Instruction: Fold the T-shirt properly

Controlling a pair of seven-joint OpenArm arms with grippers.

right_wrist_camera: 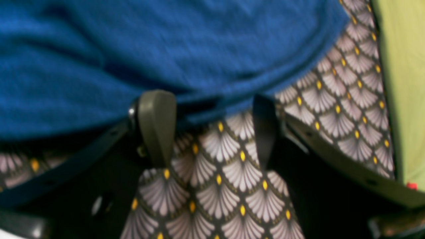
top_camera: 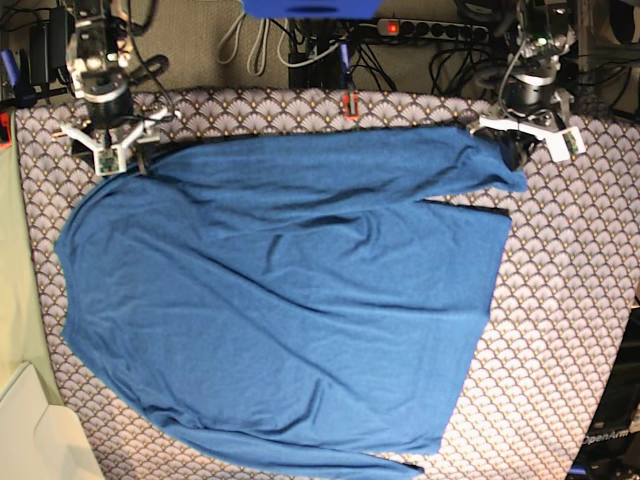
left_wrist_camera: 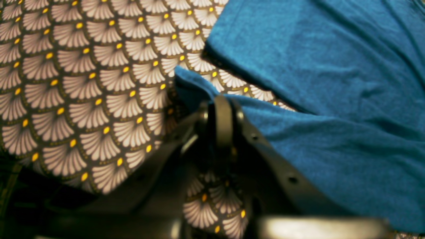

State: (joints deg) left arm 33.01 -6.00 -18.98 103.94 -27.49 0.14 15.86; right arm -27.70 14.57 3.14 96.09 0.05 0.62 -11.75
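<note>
The T-shirt is a large, plain medium-blue knit with long sleeves and no print, spread nearly flat across most of the tablecloth, with soft wrinkles running over its body and a nearly straight hem on the right of the base view. One sleeve lies folded across the top of the shirt, its end reaching toward the left gripper at the far edge of the table, on the right of the base view. In the left wrist view that gripper has its jaws pressed together, clenched on a fold of the blue fabric that rises slightly off the cloth. The right gripper sits at the shirt's opposite upper corner; in the right wrist view its jaws stand apart with the patterned cloth showing between them, and the shirt's edge lies just at the fingertips, not gripped. The tablecloth is grey with a scallop fan pattern dotted yellow. A pale green surface borders the table on one side, and behind the table run tangled cables and a power strip with a red light.
</note>
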